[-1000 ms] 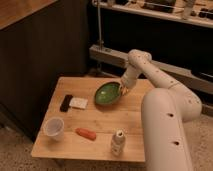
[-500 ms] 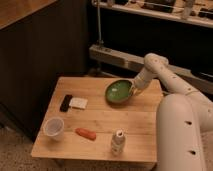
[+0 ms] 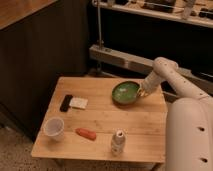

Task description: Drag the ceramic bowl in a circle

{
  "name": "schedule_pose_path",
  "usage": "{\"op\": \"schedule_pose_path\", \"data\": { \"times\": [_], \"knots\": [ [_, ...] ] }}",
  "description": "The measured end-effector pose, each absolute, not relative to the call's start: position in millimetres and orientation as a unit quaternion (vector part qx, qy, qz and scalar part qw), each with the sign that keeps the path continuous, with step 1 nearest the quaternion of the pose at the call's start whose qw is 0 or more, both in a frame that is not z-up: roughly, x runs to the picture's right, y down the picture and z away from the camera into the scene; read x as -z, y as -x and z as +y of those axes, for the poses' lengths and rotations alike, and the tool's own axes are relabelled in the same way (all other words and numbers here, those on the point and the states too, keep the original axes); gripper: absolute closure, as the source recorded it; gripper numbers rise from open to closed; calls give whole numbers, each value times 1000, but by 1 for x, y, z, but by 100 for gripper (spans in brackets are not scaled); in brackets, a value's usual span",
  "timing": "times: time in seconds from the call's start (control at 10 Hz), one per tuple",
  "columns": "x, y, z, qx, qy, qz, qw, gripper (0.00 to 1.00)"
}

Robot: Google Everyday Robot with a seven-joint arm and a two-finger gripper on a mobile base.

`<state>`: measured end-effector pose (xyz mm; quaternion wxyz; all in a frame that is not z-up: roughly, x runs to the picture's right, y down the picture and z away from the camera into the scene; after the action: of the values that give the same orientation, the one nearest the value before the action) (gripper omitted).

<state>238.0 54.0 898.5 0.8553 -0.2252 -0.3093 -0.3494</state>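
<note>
You can read no text, label or number here; the gripper [image 3: 141, 91] sits at the ceramic bowl's [image 3: 124, 93] right rim.

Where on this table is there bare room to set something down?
The table is bare in the middle, between the ceramic bowl, white card and bottle, and along the far edge left of the bowl. The front-left is crowded: cup and orange item. The gripper sits at the bowl's right rim.
</note>
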Motion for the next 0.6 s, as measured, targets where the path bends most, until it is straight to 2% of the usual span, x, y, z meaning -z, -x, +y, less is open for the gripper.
{"op": "schedule_pose_path", "data": {
  "times": [0.6],
  "knots": [
    [-847, -266, 105, 219, 252, -255, 908, 100]
  ]
}}
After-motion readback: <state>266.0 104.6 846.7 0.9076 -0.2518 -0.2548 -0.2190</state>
